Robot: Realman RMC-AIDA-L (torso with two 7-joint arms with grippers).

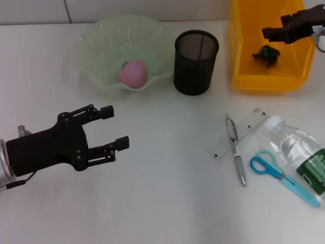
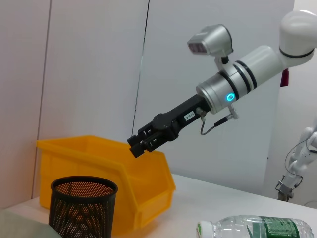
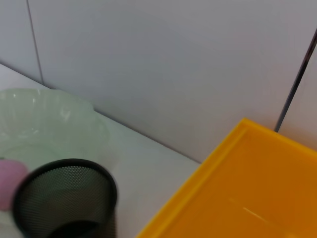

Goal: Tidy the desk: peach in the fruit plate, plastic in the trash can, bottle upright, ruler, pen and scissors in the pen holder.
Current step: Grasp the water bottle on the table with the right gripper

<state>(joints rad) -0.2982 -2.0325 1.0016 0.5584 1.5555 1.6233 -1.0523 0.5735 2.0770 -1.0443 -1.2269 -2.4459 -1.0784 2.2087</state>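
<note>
A pink peach [image 1: 133, 72] lies in the pale green fruit plate [image 1: 101, 46]. Beside the plate stands the black mesh pen holder [image 1: 195, 61]. Crumpled green plastic [image 1: 267, 54] rests inside the yellow trash can [image 1: 269, 79], and my right gripper [image 1: 274, 28] hovers open and empty above it. A clear ruler [image 1: 244, 129], a silver pen [image 1: 235, 150] and blue scissors [image 1: 282, 175] lie on the desk at right, next to the bottle [image 1: 299, 152], which is on its side. My left gripper [image 1: 116, 127] is open and empty at lower left.
The white desk [image 1: 167, 193] ends at a white wall behind the plate and bin. The left wrist view shows the right gripper [image 2: 138, 145] over the bin [image 2: 124, 178], the pen holder [image 2: 81, 206] and the lying bottle [image 2: 257, 229].
</note>
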